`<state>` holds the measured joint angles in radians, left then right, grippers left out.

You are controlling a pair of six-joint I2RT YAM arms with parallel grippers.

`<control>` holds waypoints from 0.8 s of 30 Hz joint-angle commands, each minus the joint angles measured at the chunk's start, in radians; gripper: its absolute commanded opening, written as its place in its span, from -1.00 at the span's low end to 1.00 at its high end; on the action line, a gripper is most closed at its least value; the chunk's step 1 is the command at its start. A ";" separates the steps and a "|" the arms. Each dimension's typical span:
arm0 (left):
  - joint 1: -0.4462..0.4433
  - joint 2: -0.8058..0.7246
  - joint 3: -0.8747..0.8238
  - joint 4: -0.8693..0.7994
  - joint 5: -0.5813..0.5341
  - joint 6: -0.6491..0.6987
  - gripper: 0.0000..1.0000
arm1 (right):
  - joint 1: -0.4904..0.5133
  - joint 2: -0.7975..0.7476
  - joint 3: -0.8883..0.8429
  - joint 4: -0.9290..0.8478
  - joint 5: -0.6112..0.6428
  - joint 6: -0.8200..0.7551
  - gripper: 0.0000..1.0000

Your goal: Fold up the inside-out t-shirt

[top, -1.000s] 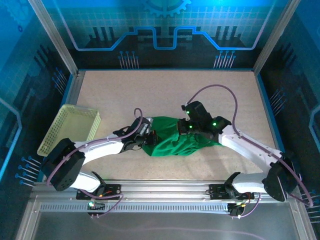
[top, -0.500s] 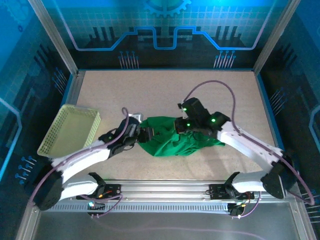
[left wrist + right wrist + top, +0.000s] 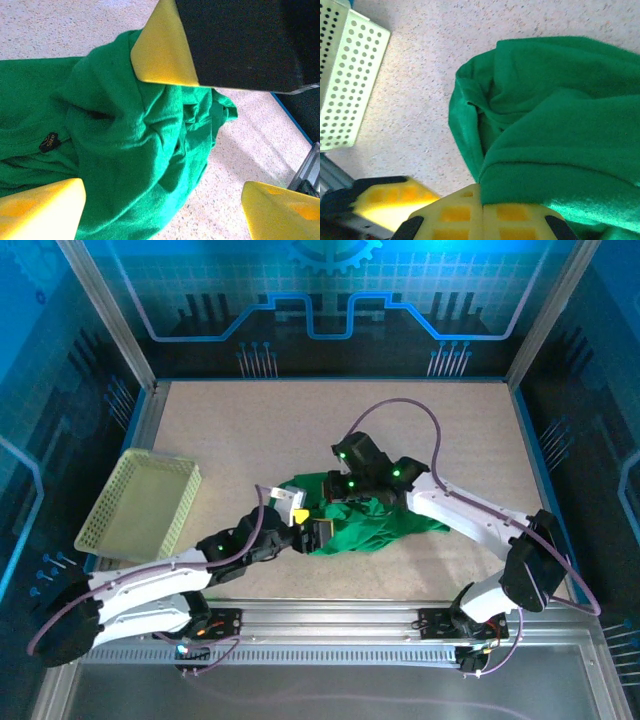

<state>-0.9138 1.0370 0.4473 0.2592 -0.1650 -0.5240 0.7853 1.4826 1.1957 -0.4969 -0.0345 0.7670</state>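
The left hand (image 3: 308,528) has its fingers wide apart, holding nothing, at the left edge of the shirt (image 3: 375,522). The right hand (image 3: 481,207) is clamped on the shirt. The shirt lies bunched up in the middle of the worktop (image 3: 250,430).

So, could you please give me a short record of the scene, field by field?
t-shirt: bright green, bunched in a heap mid-table, not folded
left gripper: open, at the heap's left end
right gripper: shut, pinching a fold of the t-shirt
basket: pale, perforated, at the table's left edge, apart from the t-shirt
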 commanded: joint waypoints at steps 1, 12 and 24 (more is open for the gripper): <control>-0.005 0.038 -0.018 0.144 -0.026 -0.002 0.69 | 0.015 -0.007 -0.001 0.033 -0.047 0.078 -1.00; 0.004 0.184 0.049 0.189 -0.143 -0.034 0.27 | 0.034 -0.079 -0.098 0.093 -0.087 0.191 -1.00; 0.032 0.279 0.100 0.221 -0.028 -0.048 -0.80 | 0.018 -0.120 -0.073 -0.014 0.044 0.096 -0.63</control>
<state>-0.8963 1.3003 0.5224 0.4522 -0.2317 -0.5732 0.8059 1.3952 1.0920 -0.4419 -0.0437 0.9207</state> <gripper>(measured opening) 0.157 0.155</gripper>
